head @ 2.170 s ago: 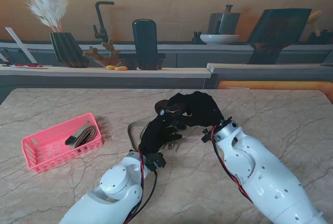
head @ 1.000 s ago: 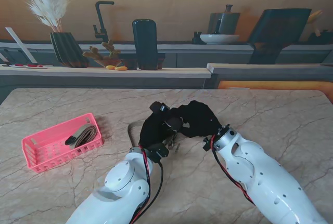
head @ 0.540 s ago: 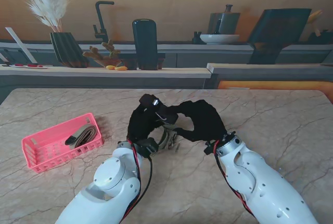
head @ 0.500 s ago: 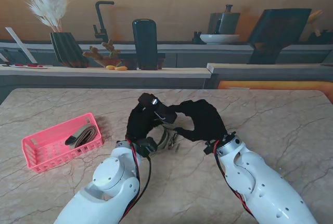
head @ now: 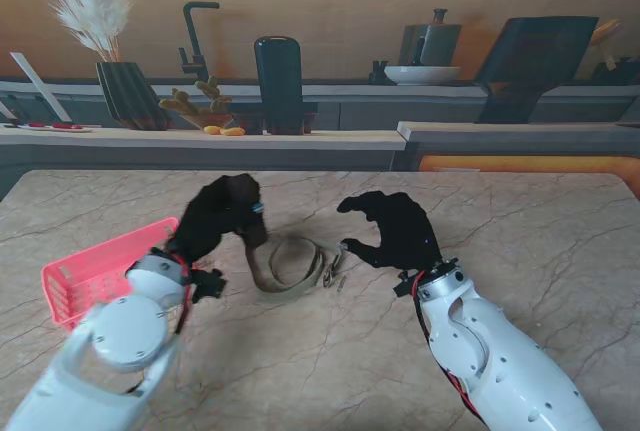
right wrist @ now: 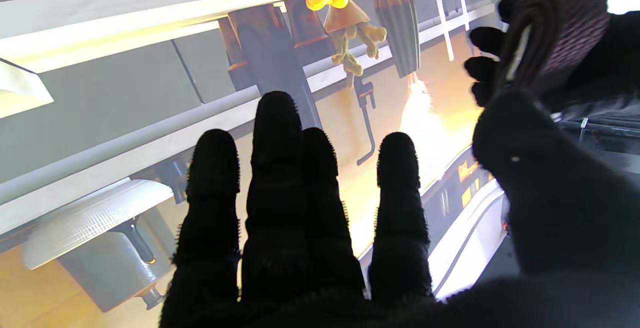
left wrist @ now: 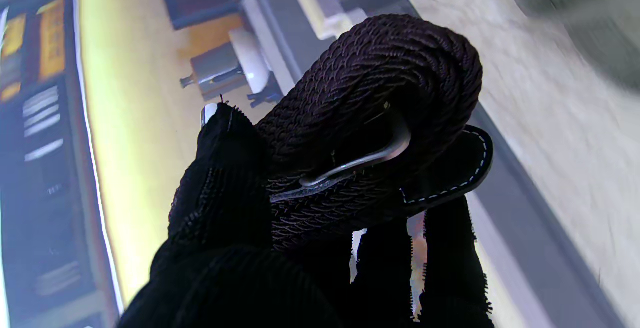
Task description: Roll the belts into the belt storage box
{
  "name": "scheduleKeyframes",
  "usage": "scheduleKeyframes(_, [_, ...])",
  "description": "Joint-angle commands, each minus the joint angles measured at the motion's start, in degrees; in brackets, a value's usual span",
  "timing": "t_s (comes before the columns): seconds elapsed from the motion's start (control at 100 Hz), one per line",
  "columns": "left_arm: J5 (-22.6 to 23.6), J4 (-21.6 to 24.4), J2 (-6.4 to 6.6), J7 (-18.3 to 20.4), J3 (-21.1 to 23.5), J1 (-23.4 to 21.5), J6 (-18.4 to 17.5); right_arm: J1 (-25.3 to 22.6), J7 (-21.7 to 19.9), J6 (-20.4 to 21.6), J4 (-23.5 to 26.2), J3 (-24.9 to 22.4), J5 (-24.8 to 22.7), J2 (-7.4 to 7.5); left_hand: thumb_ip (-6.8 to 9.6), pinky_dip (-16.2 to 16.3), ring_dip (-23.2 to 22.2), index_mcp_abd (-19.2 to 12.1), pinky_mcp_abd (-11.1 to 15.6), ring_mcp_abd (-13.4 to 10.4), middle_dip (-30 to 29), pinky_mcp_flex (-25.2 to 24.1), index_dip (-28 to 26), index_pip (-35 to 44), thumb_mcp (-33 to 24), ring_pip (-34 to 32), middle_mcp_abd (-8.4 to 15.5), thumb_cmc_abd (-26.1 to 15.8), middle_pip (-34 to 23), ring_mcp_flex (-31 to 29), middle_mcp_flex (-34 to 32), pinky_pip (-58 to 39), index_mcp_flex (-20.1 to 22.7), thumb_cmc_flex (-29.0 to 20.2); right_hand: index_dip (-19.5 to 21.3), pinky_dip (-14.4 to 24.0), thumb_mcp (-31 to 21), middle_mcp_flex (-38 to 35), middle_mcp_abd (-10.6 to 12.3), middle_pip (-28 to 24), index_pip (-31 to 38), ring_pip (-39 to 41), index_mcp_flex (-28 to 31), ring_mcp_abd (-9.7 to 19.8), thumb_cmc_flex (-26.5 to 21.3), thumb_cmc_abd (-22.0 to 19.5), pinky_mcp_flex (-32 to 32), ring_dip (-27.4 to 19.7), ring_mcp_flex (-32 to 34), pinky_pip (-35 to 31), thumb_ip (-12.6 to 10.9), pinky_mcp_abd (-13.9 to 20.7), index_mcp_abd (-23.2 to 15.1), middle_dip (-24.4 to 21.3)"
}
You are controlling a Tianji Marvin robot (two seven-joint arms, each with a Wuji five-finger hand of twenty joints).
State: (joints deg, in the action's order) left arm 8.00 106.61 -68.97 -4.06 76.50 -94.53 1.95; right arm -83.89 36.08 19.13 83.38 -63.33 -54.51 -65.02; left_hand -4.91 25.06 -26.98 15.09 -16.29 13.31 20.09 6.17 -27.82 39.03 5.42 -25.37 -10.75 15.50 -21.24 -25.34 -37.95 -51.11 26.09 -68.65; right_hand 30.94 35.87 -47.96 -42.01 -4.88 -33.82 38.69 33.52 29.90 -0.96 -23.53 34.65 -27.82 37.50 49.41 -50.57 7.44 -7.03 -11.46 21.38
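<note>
Two white robot arms rise from the near edge of a marble table (head: 560,221), each ending in a black-gloved hand.

The left hand (head: 215,219), at about 9 o'clock from the table's middle, has its fingers curled tightly around a rolled dark braided belt (left wrist: 370,118). The left wrist view shows the roll close up, with a metal buckle prong (left wrist: 350,165) lying across it and a stitched leather tip beside it. The hand and roll are raised off the table.

The right hand (head: 395,231), at about 3 o'clock, holds nothing. Its fingers (right wrist: 277,178) are spread and lightly curved, and the thumb is apart from them.

Between the two hands, at the table's middle, a tan belt (head: 290,266) lies in a loose loop flat on the marble. Its buckle end points toward the right hand and lies just beside that hand's fingertips.

At about 9 o'clock, near the left edge, sits the pink box (head: 80,276), partly hidden behind the left arm. Its contents cannot be seen.

Farthest away, at 12 o'clock, a counter (head: 200,137) runs behind the table.
</note>
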Motion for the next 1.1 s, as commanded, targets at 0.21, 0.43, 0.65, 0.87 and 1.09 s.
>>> scheduleKeyframes(0.21, [24.9,5.2,4.88,3.5,11.8,-7.1,-0.2,-0.4,-0.1,-1.7,-0.4,0.4,0.8,-0.52,-2.32,7.2,-4.5,-8.4,0.4,-0.5,4.7,-1.5,-1.6,7.1,-30.6,-1.2,2.9,1.0,0.4,-0.4,-3.3,-2.1,16.1,8.2,1.0,1.6,1.1,0.9,-0.6,0.1,0.5,1.0,1.2,-0.2,-0.9,-2.8,0.7,-0.4,-1.3,1.4,-3.1,-0.7,0.4,0.2])
scheduleKeyframes(0.43, [35.8,3.5,6.52,9.8,15.2,-8.2,6.4,-0.5,-1.0,-2.1,-0.9,0.3,1.4,-0.53,-2.38,11.9,-9.5,-8.8,1.7,1.3,10.5,-0.5,-4.3,6.9,-33.4,-5.1,1.6,1.8,-1.6,0.0,-4.0,-7.9,16.3,10.0,1.1,1.8,2.0,0.4,-0.6,0.1,0.5,1.2,1.7,-0.3,-1.5,-3.7,0.9,-0.4,-1.1,1.4,-3.3,-0.8,0.3,0.2])
scheduleKeyframes(0.65, [42.7,-4.5,7.31,11.4,13.5,-4.1,12.4,-0.6,-2.3,-2.7,-1.0,0.1,1.8,-0.43,-2.03,12.1,-9.0,-7.7,3.8,0.7,10.5,-3.4,-4.5,5.2,-32.1,-2.7,0.7,1.3,0.9,4.1,-0.4,-5.1,15.7,8.4,1.2,2.0,2.6,-0.1,-0.5,0.1,0.4,1.2,2.1,-0.3,-1.8,-4.4,0.9,-0.3,-1.0,1.3,-3.4,-1.0,0.2,0.3])
scheduleKeyframes(0.87, [51.3,-10.4,8.07,11.2,12.0,-1.8,13.8,-0.3,-3.4,-3.2,-1.3,0.3,2.6,-0.46,-2.05,-1.1,1.7,-6.5,11.8,-3.3,1.2,-7.6,-3.1,5.1,-32.0,5.4,2.3,1.5,4.8,11.3,4.7,8.0,15.6,7.6,1.3,2.1,3.1,-0.2,-0.6,0.3,0.3,1.2,2.4,-0.5,-2.0,-4.7,1.1,-0.3,-1.0,1.3,-3.5,-1.2,0.2,0.3])
scheduleKeyframes(1.09, [58.8,-12.8,9.02,14.6,11.3,-1.1,13.4,-0.3,-4.0,-3.8,-1.3,0.3,2.9,-0.47,-1.92,-9.6,7.1,-6.7,16.2,-5.1,-2.4,-8.1,-2.4,4.4,-32.7,7.3,1.8,1.9,5.9,14.8,7.1,21.1,15.9,7.8,1.4,2.3,3.5,-0.3,-0.5,0.4,0.2,1.2,2.5,-0.6,-2.1,-5.3,1.1,-0.2,-1.0,1.2,-3.6,-1.1,0.1,0.4])
